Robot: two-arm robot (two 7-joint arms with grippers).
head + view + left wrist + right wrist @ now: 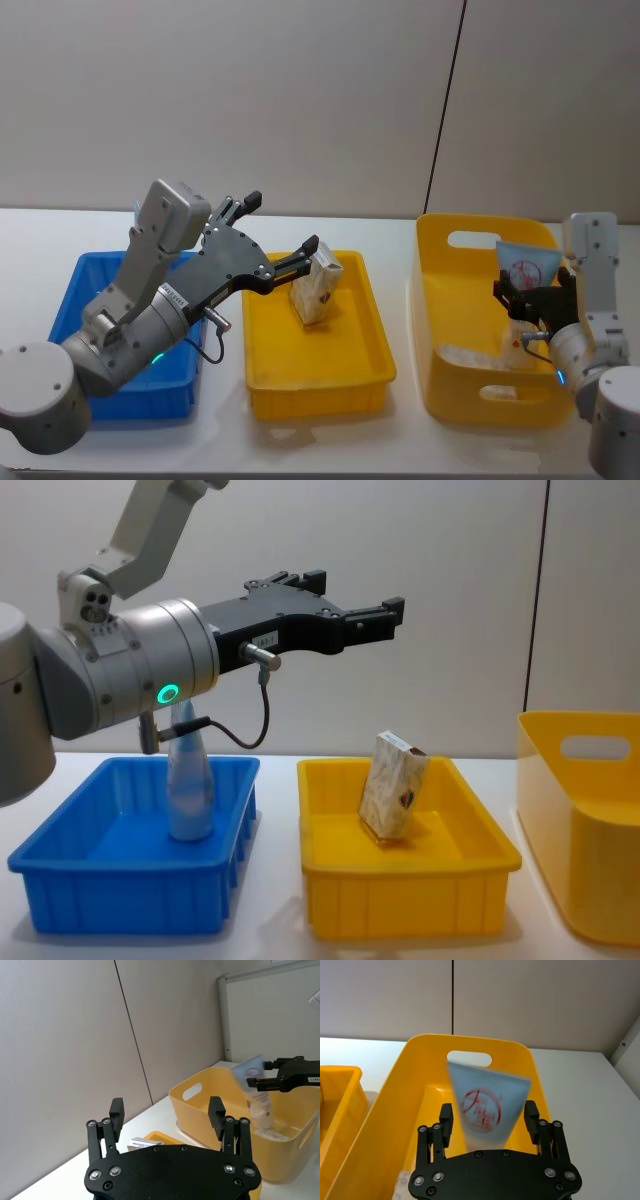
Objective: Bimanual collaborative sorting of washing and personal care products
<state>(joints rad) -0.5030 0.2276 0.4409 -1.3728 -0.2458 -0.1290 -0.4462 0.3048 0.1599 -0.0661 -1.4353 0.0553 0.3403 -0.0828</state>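
A small beige-white marbled carton is seen standing tilted in the middle yellow tray, leaning toward the right, with its top flap slightly raised. A pale blue squeeze tube with a red round logo is held upright over the deep yellow bin on the right, flat end up, between the fingers of the right gripper. A second pale tube is seen standing upright in the blue tray on the left.
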